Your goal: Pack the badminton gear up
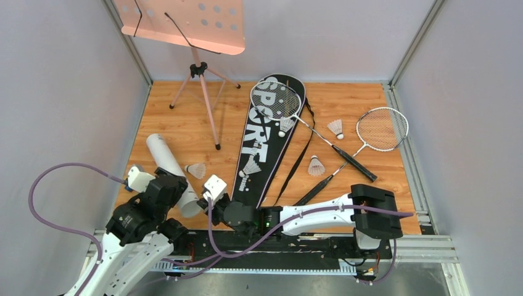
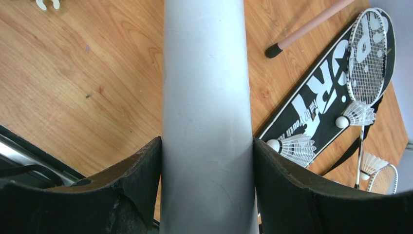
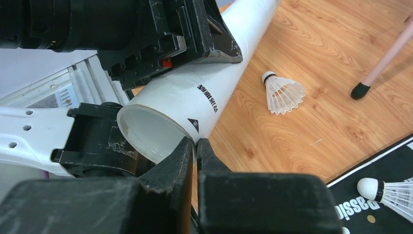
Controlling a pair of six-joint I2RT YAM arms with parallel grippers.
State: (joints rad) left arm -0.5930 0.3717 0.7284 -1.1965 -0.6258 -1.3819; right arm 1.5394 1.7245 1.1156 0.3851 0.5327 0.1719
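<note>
The long white tube [image 1: 165, 155] is held slanted above the near left of the floor. My left gripper [image 2: 207, 146] is open around the tube [image 2: 204, 73], one finger on each side. My right gripper [image 3: 195, 144] is shut on the rim of the tube's open near end [image 3: 146, 131], one finger inside and one outside. The black SPORT bag [image 1: 262, 142] lies in the middle with one racket's head [image 1: 275, 100] on it. The other racket [image 1: 382, 129] lies to the right. Several shuttlecocks lie about, one [image 1: 196, 170] beside the tube and another [image 1: 251, 166] on the bag.
A pink perforated music stand [image 1: 185, 24] stands at the back left, its tripod legs [image 1: 210, 117] reaching toward the tube and bag. Grey walls close in both sides. A metal rail [image 1: 419, 203] runs along the right and near edges.
</note>
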